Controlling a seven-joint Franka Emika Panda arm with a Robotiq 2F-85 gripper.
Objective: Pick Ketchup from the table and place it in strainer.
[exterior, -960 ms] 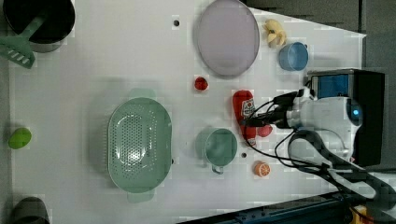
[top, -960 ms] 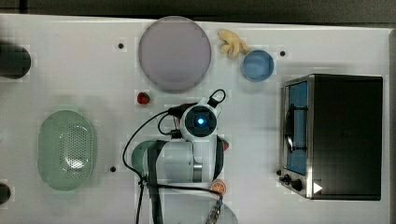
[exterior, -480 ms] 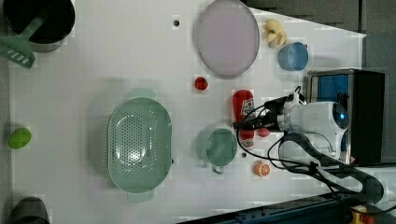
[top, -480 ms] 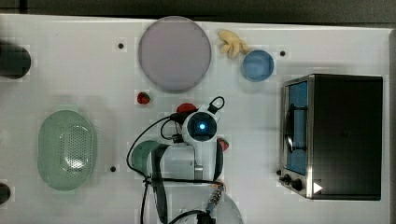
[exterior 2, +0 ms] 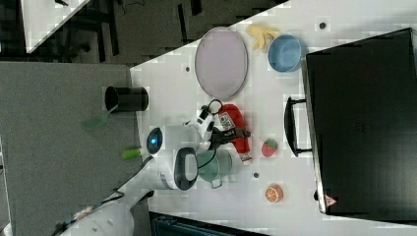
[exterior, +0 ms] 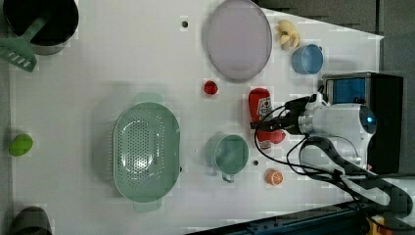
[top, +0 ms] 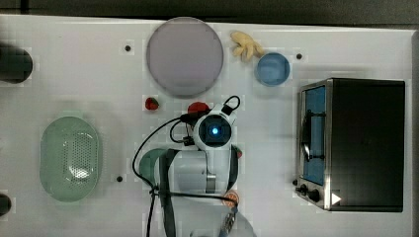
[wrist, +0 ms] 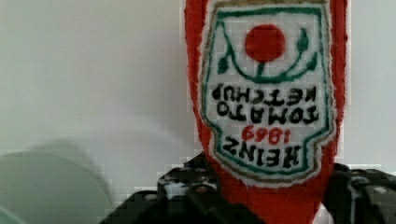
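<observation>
Our gripper (wrist: 275, 200) has come down and its fingers now pinch the ketchup (wrist: 268, 93); the strainer (exterior: 146, 147) waits well apart, so carrying it there comes next.

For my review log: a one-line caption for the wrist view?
Gripper straddling a red ketchup bottle just lifted off the white table.

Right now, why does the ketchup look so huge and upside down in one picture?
In the wrist view the camera sits right above the ketchup, so it looms large and its label reads inverted; the green cup beside it blurs. In the left view it looks small.
</observation>
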